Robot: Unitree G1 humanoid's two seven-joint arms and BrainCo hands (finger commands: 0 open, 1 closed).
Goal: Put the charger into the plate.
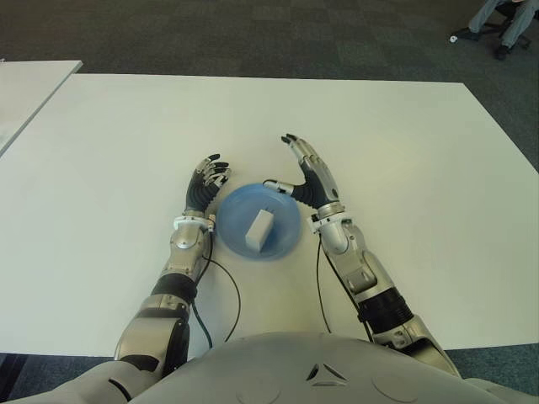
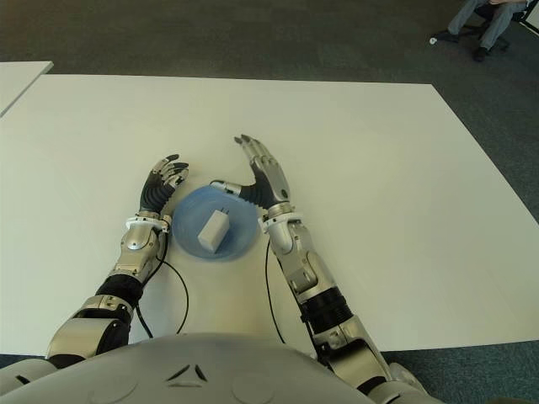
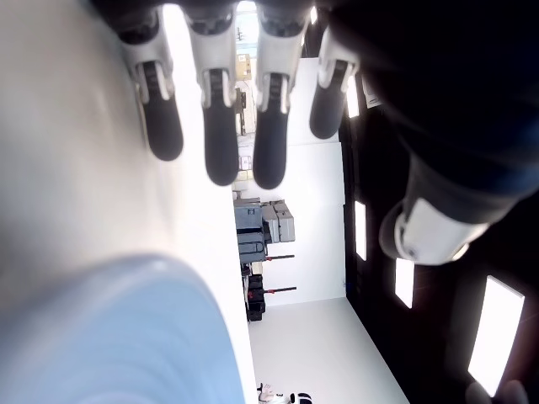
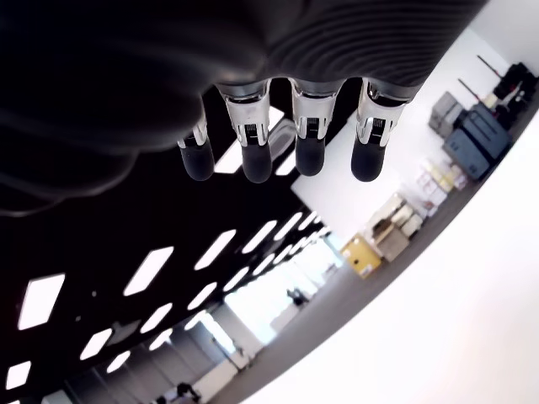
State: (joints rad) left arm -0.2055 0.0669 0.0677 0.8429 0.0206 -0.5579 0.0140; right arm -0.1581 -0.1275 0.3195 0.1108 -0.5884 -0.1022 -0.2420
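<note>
Bright even overhead light (wrist views blurred), soft shadows.

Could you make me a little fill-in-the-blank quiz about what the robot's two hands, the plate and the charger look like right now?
1. The white charger lies inside the ____ plate.
2. The left robot hand shows on the plate's ____ side.
3. The right robot hand, beside the plate on the other side, has its fingers open and holds ____.
4. Plate and both hands are over a ____ table.

Missing words: blue; left; nothing; white
</note>
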